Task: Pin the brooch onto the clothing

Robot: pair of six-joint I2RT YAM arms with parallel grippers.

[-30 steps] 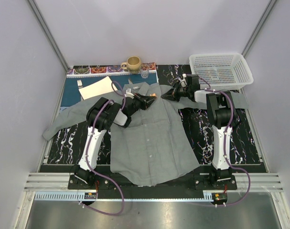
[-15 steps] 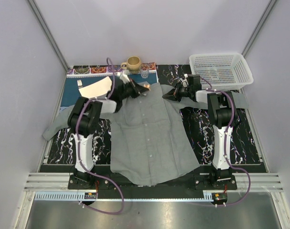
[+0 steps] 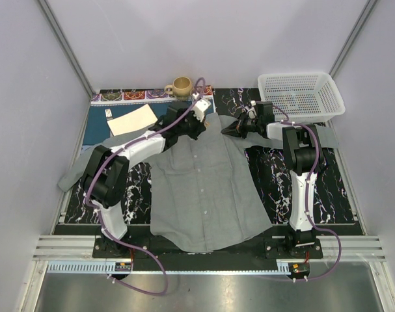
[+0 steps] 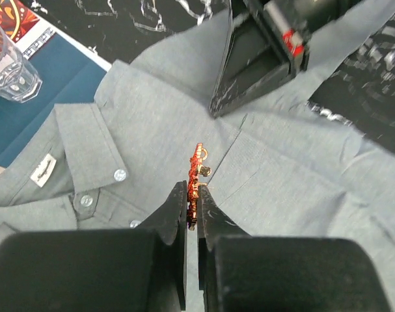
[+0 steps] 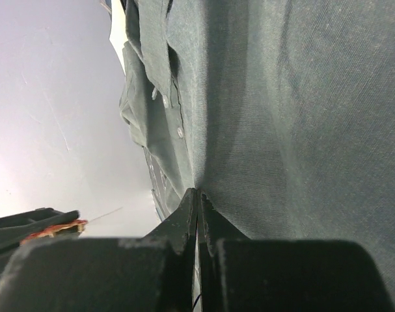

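Counts first: you have two arms, one shirt (image 3: 204,188), one brooch (image 4: 197,170), one mug (image 3: 181,86), one glass (image 4: 5,71), one white basket (image 3: 301,94), one blue placemat (image 3: 96,127) and one pale paper sheet (image 3: 131,120) on it.

Two pale buttons (image 4: 120,174) show clearly by the collar in the left wrist view, and a third is half hidden by the finger.

The only label is a white neck label (image 4: 43,170) inside the collar. Its print is too small to read. No other writing is legible.

Your left gripper (image 4: 192,188) has its fingers pinched narrow on the brooch. The orange-red piece sticks out past the tips, over the shirt's upper front just right of the collar. It doesn't touch the cloth.

Your right gripper (image 5: 197,195) has its fingers closed tight on a fold of the shirt near the right shoulder. The cloth puckers up to the tips.

Against a second ago, your left arm has lifted and turned. Its gripper has stayed near the collar zone, and the wrist now covers the glass in the top view. Your right arm and the shirt have not shifted.
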